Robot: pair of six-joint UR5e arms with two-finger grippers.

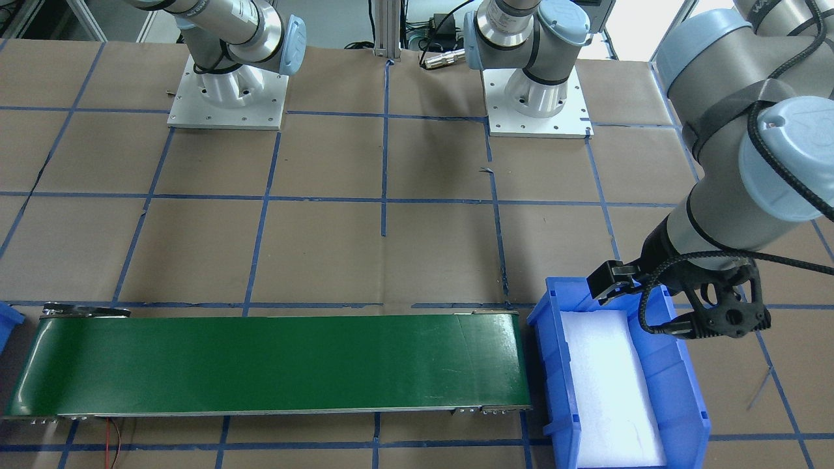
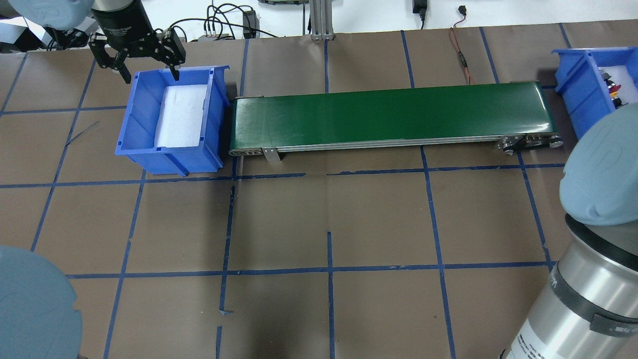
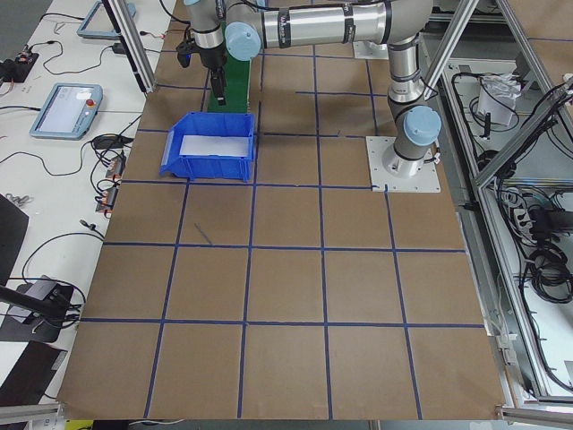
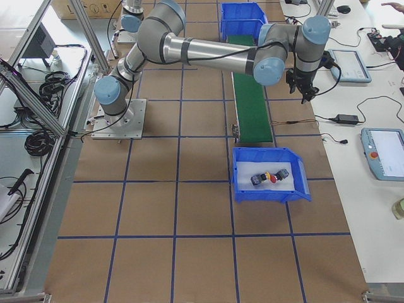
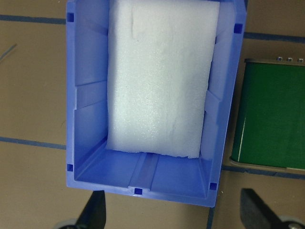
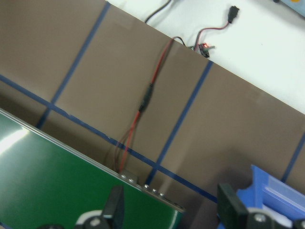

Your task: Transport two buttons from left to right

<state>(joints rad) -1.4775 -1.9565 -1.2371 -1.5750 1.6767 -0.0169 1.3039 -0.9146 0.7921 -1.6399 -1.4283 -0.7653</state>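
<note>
The two buttons point(image 4: 270, 177) lie close together on white foam in the right blue bin point(image 4: 271, 197); red and yellow caps show. The overhead view shows them at its right edge point(image 2: 611, 89). My left gripper point(image 2: 148, 75) is open and empty, hanging over the far rim of the left blue bin point(image 2: 134, 119), which holds only white foam. It also shows in the left wrist view point(image 5: 176, 214). My right gripper point(image 6: 172, 207) is open and empty, above the table beyond the green conveyor belt's point(image 2: 394, 114) right end, near the right bin's corner point(image 6: 276, 186).
The conveyor runs between the two bins. A red and black wire point(image 6: 143, 102) lies on the table behind the belt's right end. Blue tape lines grid the brown table. Both arm bases point(image 1: 228, 98) stand on the robot's side.
</note>
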